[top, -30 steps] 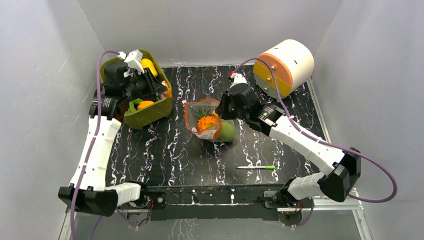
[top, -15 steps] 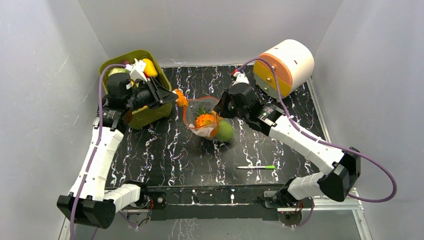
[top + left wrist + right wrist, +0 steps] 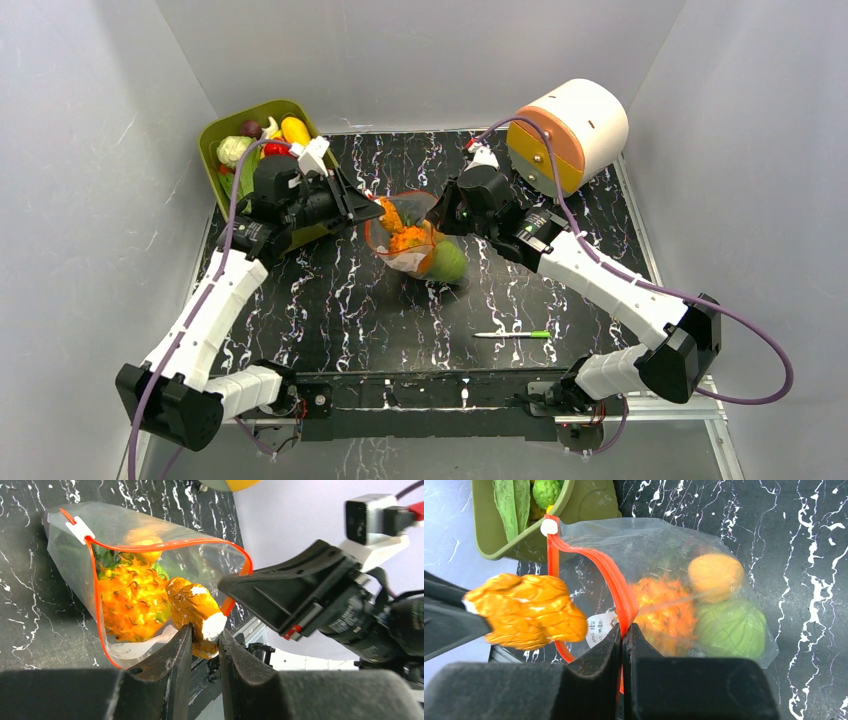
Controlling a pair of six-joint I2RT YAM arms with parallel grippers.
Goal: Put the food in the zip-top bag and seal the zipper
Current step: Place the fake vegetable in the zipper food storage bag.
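Observation:
The clear zip-top bag [image 3: 415,248] stands mid-table with its mouth open. Inside are an orange pineapple [image 3: 127,600], a green cabbage [image 3: 729,627] and a yellow-orange piece [image 3: 715,574]. My right gripper [image 3: 623,632] is shut on the red zipper [image 3: 616,587] at the mouth's right rim and holds the bag open. My left gripper [image 3: 202,635] is shut on a glossy orange toy food [image 3: 192,605], held right at the bag's mouth; it also shows in the right wrist view [image 3: 526,611] and in the top view [image 3: 390,213].
A green bin [image 3: 222,130] with more toy food stands at the back left. A white-and-orange cylinder [image 3: 567,132] lies at the back right. A thin green-and-white pen [image 3: 512,334] lies near the front.
My left gripper has lifted the orange food out of the green bin and carried it right to the bag's mouth. The right gripper has held the bag's rim in place.

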